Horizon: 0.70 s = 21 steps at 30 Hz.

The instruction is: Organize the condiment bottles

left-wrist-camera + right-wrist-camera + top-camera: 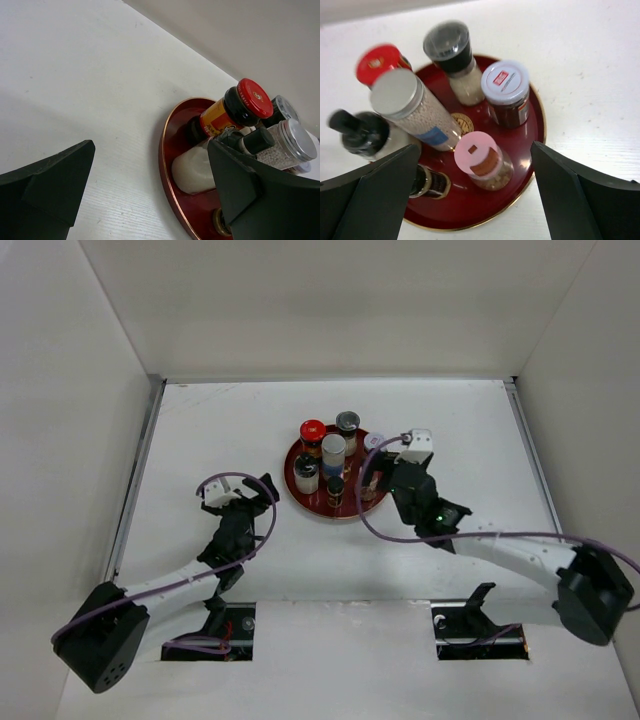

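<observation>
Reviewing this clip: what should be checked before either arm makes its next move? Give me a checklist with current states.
1. Left gripper jaws open, empty: ok.
2. Right gripper jaws open, empty, over the red tray: ok.
3. Seven condiment bottles inside the tray: ok.
4. All upright: ok, though the small dark jar is partly hidden by a jaw.
5. No bottle on the table outside the tray: ok.
</observation>
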{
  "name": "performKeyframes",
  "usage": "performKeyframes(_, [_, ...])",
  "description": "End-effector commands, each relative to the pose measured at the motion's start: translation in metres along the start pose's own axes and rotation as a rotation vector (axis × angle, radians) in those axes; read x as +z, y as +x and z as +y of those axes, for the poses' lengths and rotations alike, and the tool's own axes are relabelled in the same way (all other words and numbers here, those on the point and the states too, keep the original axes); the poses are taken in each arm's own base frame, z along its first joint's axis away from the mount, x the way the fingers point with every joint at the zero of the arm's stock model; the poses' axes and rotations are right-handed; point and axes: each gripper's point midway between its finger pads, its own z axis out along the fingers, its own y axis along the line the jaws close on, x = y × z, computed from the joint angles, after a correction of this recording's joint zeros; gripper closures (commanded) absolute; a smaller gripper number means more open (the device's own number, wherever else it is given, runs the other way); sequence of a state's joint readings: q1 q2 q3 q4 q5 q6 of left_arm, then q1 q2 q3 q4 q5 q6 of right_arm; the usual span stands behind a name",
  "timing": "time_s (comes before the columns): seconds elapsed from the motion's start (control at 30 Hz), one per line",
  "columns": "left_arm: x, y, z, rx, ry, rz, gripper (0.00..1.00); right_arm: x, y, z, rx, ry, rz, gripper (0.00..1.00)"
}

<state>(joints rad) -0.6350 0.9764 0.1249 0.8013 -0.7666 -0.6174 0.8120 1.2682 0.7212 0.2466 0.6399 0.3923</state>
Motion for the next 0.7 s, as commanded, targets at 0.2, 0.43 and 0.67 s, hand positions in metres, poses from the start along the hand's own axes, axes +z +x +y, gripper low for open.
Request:
performKeyframes(0.2, [0.002, -0.033, -0.016, 0.021, -0.087, 0.004, 0.0, -0.053, -0.035, -0.098, 0.217, 0.2, -0.222, 0.0])
performKeyframes(0.43, [-0.007, -0.055, -0.026, 0.069, -0.118, 0.086, 0.0, -0.052, -0.004, -0.138, 0.294, 0.285, -0.142, 0.0])
performKeyframes(0.67, [-0.023, -0.087, -0.039, 0.042, -0.086, 0.1, 0.0, -0.046, 0.014, -0.14, 0.352, 0.267, -0.067, 0.0])
